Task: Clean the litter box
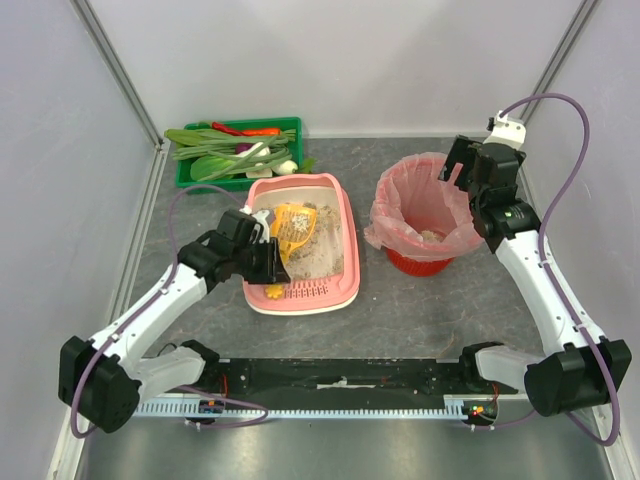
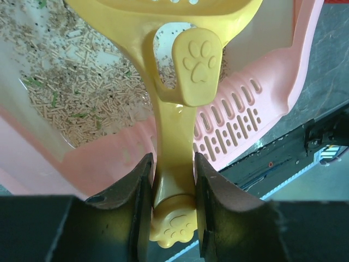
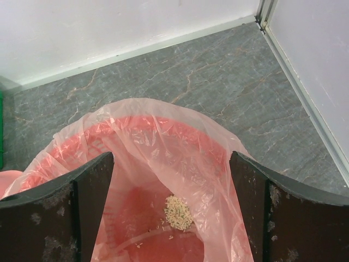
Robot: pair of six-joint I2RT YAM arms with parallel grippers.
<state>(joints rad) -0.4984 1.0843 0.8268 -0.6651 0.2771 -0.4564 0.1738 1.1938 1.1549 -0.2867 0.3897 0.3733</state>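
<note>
The pink litter box [image 1: 349, 262] lies at table centre with beige litter inside and its slotted ledge [image 1: 300, 293] at the near end; it also shows in the left wrist view [image 2: 272, 82]. My left gripper [image 1: 272, 256] is shut on the handle of a yellow litter scoop [image 1: 290, 226], whose head lies over the litter. In the left wrist view my left gripper [image 2: 173, 188] clamps the scoop [image 2: 174, 120] just above its paw-shaped end. My right gripper [image 1: 462, 170] is open and empty above the far-right rim of the red bin; in its own view my right gripper [image 3: 172, 185] frames the bag.
A red bin with a pink bag [image 1: 425, 215] stands right of the litter box and holds a small clump of litter [image 3: 178, 212]. A green crate of vegetables [image 1: 235, 148] sits behind the box. White walls enclose the table on three sides.
</note>
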